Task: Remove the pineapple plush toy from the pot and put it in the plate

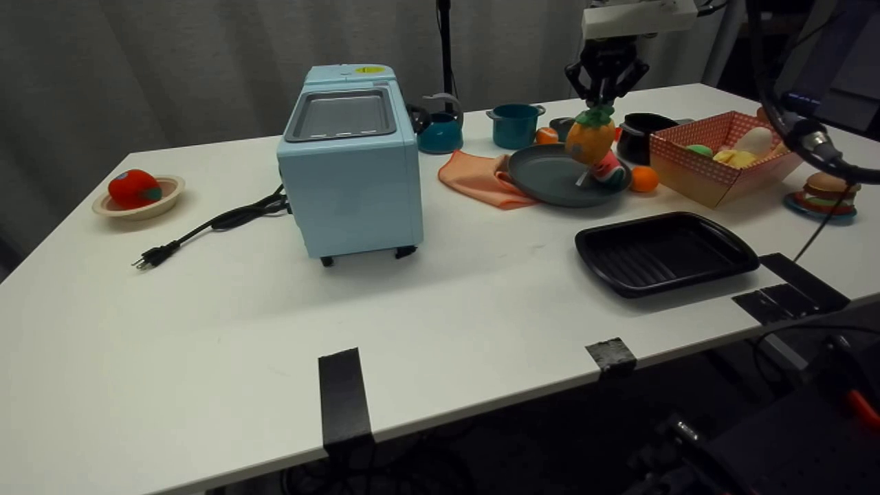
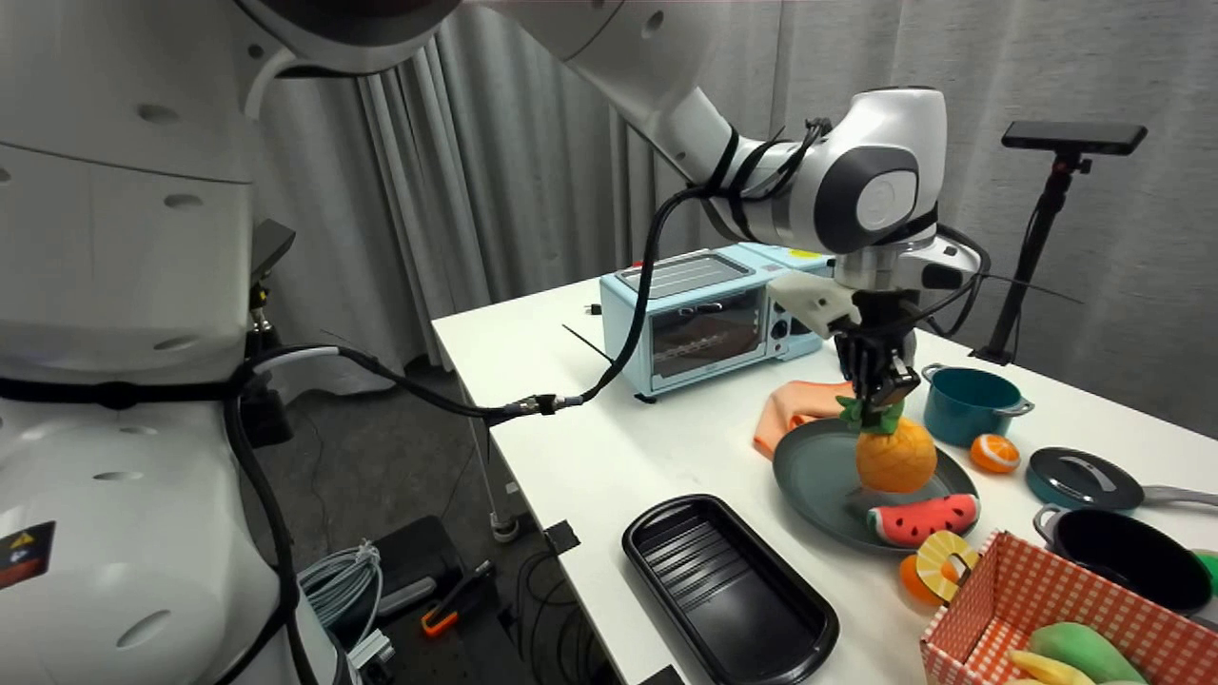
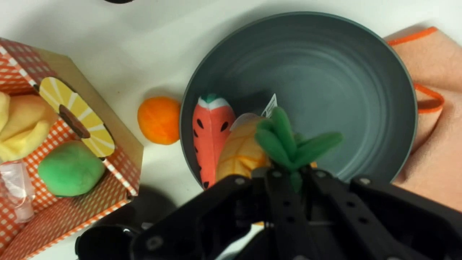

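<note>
The gripper [image 1: 601, 103] is pinched pretty much together and has the pineapple [image 2: 894, 457] by its green leaves [image 3: 283, 141], so it's hanging right over the plate [image 3: 325, 83]. Honestly can't tell if its bottom touches the plate. There's a watermelon slice [image 2: 923, 518] in there too, just beside it. The pot [image 1: 636, 146] is next to the basket [image 1: 687, 168], toward the table [image 1: 447, 330] edge along the curtain [image 1: 206, 62]. The black tray [image 1: 667, 251] sits near the opposite edge, and a red toy [image 1: 133, 189] is in a bowl [image 1: 165, 194] near a back corner.
</note>
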Controlling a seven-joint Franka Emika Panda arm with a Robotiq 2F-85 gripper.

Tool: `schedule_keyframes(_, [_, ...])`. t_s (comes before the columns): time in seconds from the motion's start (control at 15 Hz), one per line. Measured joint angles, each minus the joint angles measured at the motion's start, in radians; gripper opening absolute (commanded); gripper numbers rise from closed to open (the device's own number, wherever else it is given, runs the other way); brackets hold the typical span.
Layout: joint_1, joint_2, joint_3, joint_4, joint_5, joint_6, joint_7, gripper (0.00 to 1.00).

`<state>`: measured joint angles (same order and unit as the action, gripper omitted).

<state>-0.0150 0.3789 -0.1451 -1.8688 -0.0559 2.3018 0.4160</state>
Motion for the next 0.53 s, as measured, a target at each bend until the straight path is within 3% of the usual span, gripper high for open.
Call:
schedule_keyframes(0.07, [0.004, 0.002, 0.001, -0.005, -0.004, 0.006, 0.000, 0.35])
schedule_keyframes(0.2, [0.014, 0.004, 0.002, -0.016, -0.014, 0.022, 0.000, 0.39])
schedule_keyframes(0.53, [0.023, 0.004, 0.002, -0.025, -0.027, 0.069, 0.001, 0.76])
